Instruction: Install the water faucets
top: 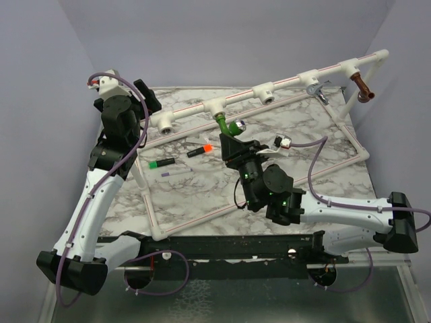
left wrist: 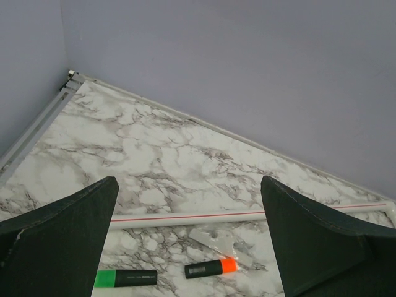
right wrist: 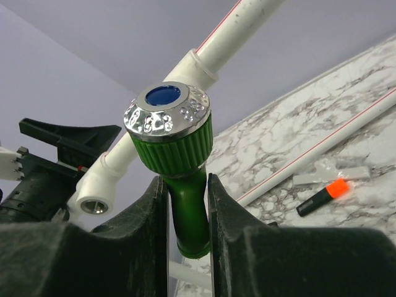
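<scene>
Marble table, green faucet clamped in right gripper

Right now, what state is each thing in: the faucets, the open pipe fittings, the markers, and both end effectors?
Green faucet, gripped, end at a pipe tee, seating unclear.
Chrome faucet, hanging from the pipe rail.
Copper faucet, hanging from the rail's right end.
Left end fitting, empty.
Middle tee, empty.
Orange-capped marker, capped, lying flat.
Green-capped marker, capped, lying flat.
Left end effector, open, empty.
Right end effector, shut on green faucet.
</scene>
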Tool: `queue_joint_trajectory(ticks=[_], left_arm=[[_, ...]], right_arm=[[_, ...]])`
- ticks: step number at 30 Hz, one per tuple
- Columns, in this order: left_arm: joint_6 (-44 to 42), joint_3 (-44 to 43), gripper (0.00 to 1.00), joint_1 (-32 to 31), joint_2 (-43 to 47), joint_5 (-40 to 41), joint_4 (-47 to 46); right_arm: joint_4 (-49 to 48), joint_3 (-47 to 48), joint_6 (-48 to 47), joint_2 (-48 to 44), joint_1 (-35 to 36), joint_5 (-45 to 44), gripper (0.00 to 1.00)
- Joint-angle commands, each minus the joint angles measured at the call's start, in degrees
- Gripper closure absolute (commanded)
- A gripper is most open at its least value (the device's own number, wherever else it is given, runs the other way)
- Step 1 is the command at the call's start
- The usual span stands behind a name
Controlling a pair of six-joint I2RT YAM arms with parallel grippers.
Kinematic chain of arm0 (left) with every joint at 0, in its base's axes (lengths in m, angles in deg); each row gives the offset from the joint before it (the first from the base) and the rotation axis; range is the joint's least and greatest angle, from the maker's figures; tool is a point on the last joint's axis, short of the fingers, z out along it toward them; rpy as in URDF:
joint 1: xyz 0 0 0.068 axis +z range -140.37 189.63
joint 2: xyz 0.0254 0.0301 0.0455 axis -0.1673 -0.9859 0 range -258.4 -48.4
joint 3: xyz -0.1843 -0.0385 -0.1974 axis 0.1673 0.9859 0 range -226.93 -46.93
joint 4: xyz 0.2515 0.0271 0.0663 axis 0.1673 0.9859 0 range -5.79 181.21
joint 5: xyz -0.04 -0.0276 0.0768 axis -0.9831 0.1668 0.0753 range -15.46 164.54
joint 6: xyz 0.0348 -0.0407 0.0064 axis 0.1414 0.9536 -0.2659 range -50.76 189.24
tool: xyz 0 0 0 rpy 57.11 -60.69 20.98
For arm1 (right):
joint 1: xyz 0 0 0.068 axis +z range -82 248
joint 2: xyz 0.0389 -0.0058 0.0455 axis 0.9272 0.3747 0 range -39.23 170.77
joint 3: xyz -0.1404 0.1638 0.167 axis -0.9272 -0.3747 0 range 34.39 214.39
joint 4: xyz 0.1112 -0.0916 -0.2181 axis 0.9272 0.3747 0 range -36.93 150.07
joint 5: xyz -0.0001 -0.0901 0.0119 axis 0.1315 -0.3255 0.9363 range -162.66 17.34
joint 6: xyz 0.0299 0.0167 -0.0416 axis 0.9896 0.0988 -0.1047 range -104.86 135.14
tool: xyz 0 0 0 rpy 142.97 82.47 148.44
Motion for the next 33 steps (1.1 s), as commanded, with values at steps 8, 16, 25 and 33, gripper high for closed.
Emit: queue_joint_trajectory(ticks=[8, 16, 25, 33], left_arm=[[-3.05, 5.51, 0.01, -7.06, -1.53, -8.19, 21.87], [-3.16, 5.82, 0.01, -8.0, -1.2, -7.41, 21.91], [-3.34, 5.83, 0.01, -8.27, -1.03, -7.16, 21.91], [-3.34, 5.93, 0.01, -8.44, -1.02, -7.14, 21.92]], right_arm=[[9.26, 0.51, 24.82, 1.97, -0.65, -0.56, 0.99], [2.87, 1.03, 9.21, 3.56, -0.62, -0.94, 0.99], [-7.25, 0.73, -3.6, 5.68, -0.62, -0.44, 0.73], [-11.63, 1.25, -8.06, 6.76, -0.63, -0.77, 0.63]])
